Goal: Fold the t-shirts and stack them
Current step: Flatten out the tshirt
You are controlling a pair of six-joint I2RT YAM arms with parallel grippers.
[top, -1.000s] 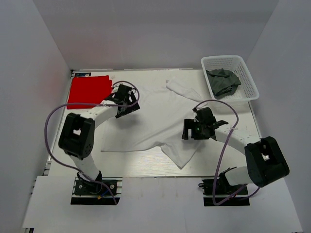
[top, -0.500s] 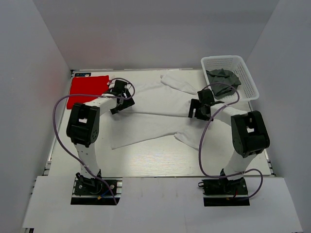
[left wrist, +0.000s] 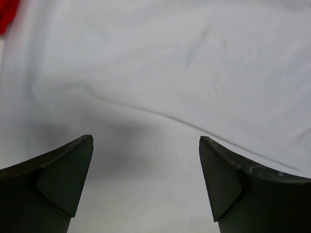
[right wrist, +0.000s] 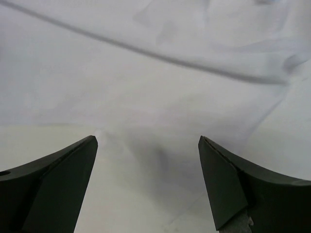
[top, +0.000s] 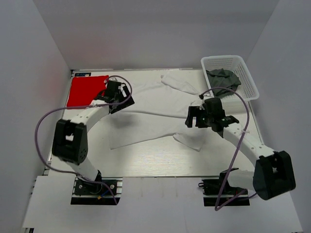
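The white t-shirt [top: 150, 124] lies across the middle of the table with a crease line running left to right. One sleeve [top: 181, 83] points to the far side and another [top: 188, 141] to the near side. The red t-shirt [top: 87, 90] lies folded flat at the far left. My left gripper [top: 118, 102] is open and empty just above the white shirt's left part [left wrist: 160, 63], jaws wide apart [left wrist: 146, 138]. My right gripper [top: 193, 117] is open and empty over the shirt's right edge [right wrist: 146, 87], jaws wide apart [right wrist: 148, 138].
A white mesh basket [top: 245, 80] stands at the far right and holds a dark grey-green cloth [top: 222, 81]. Bare pale wood table [top: 146, 162] shows along the near side. White walls close in the left, right and back.
The white shirt has shifted toward the far side and now shows a crease across it. Both grippers went farther out over it; the right one then came back nearer.
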